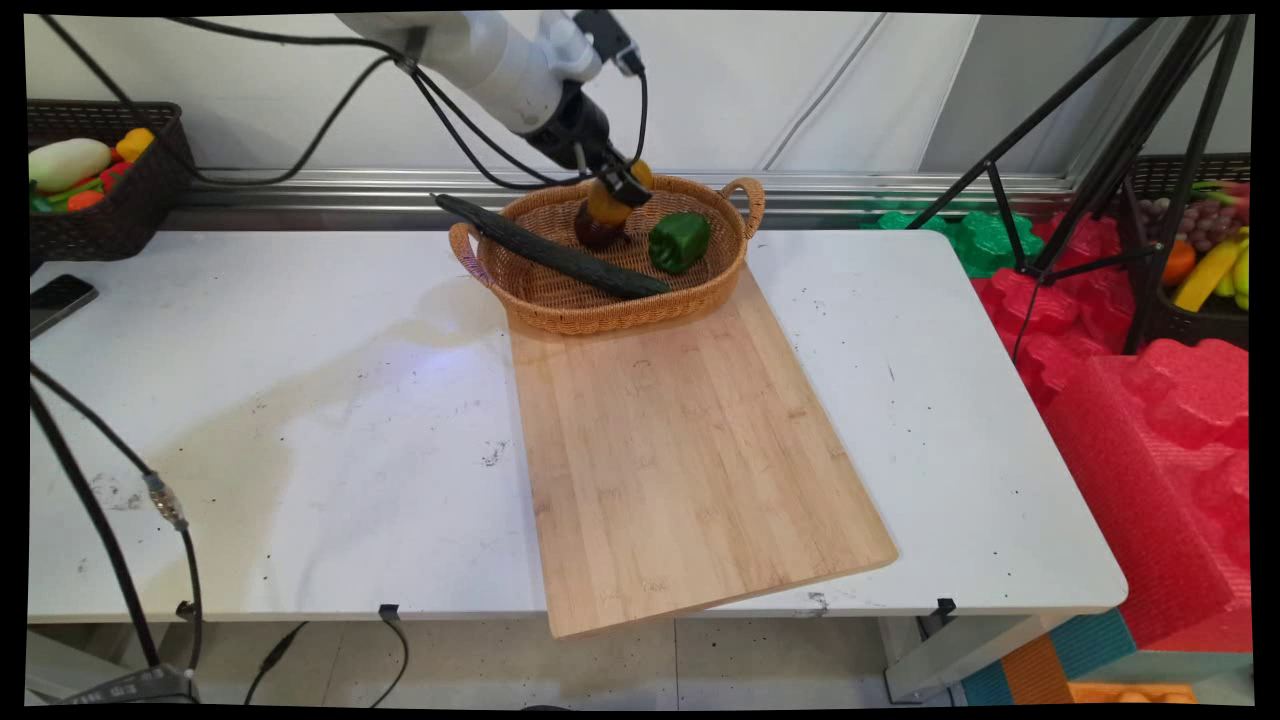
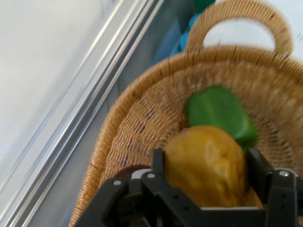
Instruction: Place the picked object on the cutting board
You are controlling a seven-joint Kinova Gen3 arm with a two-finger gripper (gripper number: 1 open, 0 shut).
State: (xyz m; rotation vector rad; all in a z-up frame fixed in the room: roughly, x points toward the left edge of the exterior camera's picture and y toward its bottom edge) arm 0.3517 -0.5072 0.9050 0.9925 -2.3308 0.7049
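Observation:
My black gripper (image 1: 622, 188) hangs over the back of a woven wicker basket (image 1: 560, 310), shut on a yellow-orange fruit (image 1: 608, 203). In the hand view that yellow fruit (image 2: 206, 165) sits clamped between my two fingers (image 2: 158, 163), above the basket's floor (image 2: 142, 118). A green bell pepper (image 1: 680, 241) lies in the basket just right of the fruit, also seen as the green pepper (image 2: 220, 113) beyond it. A long dark cucumber (image 1: 545, 255) lies across the basket, its end sticking over the left rim. Something dark brown (image 1: 598, 233) sits under the fruit.
A bamboo cutting board (image 1: 680, 450) lies on the white table (image 1: 280, 420) in front of the basket. A dark basket of toy produce (image 1: 95, 180) stands at the back left, a phone (image 1: 58, 298) beside it. Tripod legs (image 1: 1090, 150) and red foam (image 1: 1150, 430) stand to the right.

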